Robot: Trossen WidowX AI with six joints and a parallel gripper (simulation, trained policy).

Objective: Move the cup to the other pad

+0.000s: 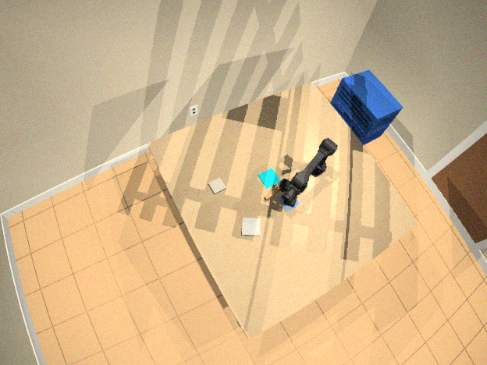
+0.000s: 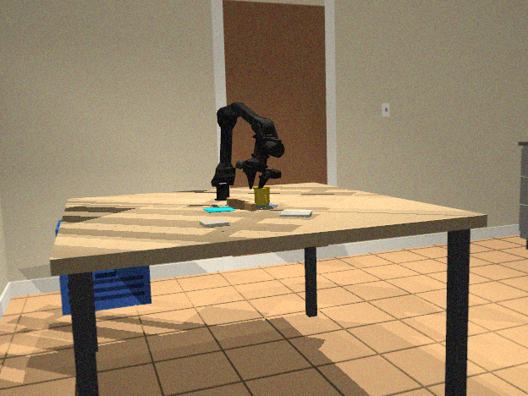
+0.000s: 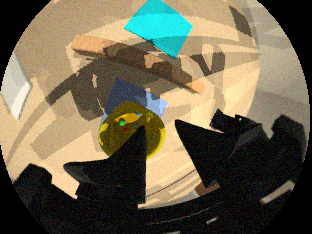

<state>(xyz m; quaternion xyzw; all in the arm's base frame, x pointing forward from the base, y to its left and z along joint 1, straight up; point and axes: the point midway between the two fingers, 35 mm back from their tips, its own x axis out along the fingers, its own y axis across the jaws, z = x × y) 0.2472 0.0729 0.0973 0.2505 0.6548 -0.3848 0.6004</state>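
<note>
Cup (image 2: 261, 196) (image 3: 105, 141) stands upright on the blue pad (image 2: 272, 205) (image 3: 158, 102) (image 1: 291, 207), marbles (image 3: 122, 123) inside. Jaws (image 2: 255, 188) are partly spread above it, apparently holding nothing. Grasp, transfer to the cyan pad (image 1: 268, 178) (image 2: 218, 209) (image 3: 159, 27) and release remain.

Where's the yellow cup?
In the exterior view, the cup stands on the blue pad, right of the wooden bar, below the gripper.
</note>
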